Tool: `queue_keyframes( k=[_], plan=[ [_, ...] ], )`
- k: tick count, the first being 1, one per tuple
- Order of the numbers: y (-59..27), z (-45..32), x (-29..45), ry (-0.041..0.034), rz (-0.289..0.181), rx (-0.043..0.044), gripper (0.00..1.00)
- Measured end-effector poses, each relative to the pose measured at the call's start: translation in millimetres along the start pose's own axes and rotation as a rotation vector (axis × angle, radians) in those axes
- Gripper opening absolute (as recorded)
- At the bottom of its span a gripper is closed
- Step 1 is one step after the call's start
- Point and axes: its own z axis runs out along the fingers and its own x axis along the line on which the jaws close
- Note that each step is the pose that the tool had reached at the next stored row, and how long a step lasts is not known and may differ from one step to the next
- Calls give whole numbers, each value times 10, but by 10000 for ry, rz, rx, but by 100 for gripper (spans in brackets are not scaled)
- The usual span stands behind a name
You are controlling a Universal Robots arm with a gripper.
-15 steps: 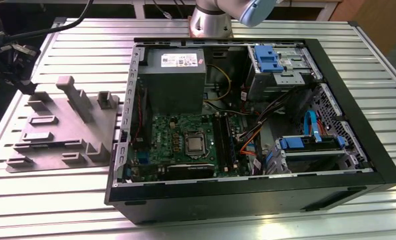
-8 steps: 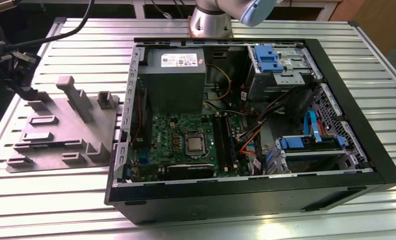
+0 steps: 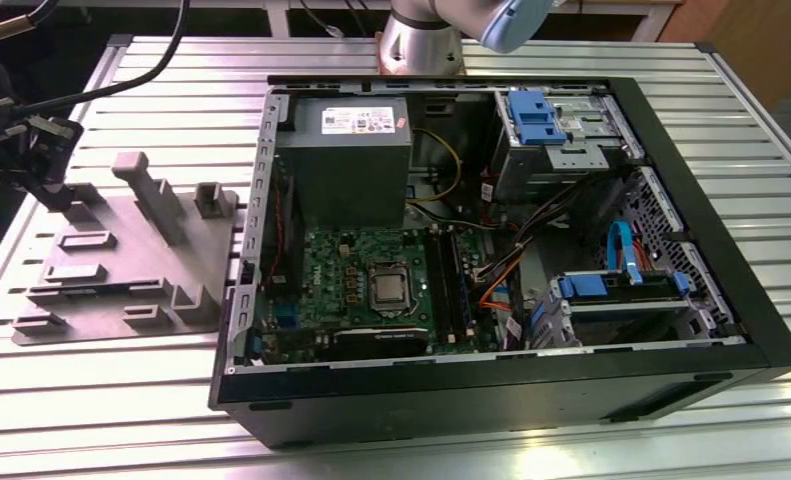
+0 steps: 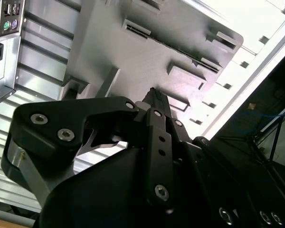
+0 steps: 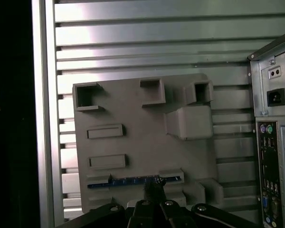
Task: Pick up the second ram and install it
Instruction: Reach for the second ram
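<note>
The second ram (image 5: 133,180) lies on edge in a slot of the grey fixture (image 5: 133,109) on the table (image 5: 156,42). The pincer (image 5: 154,189) hangs well above its middle, fingers seemingly pressed together and holding nothing.

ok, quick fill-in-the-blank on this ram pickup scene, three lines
1. The ram lies in a slot of the grey ___.
2. The fixture sits on the exterior view's ___ of the case.
3. In the first wrist view, the pincer is nearest the ___.
Missing: fixture; left; ram.
</note>
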Motion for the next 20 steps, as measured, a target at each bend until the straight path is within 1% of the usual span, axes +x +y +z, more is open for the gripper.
queue_keyframes(
  k=[5, 7, 20],
  plan=[
    [-2, 3, 0, -1, -1, -1, 10],
    [-13, 19, -2, -2, -2, -2, 10],
    [-101, 208, 15, 0, -2, 0, 10]
  ],
)
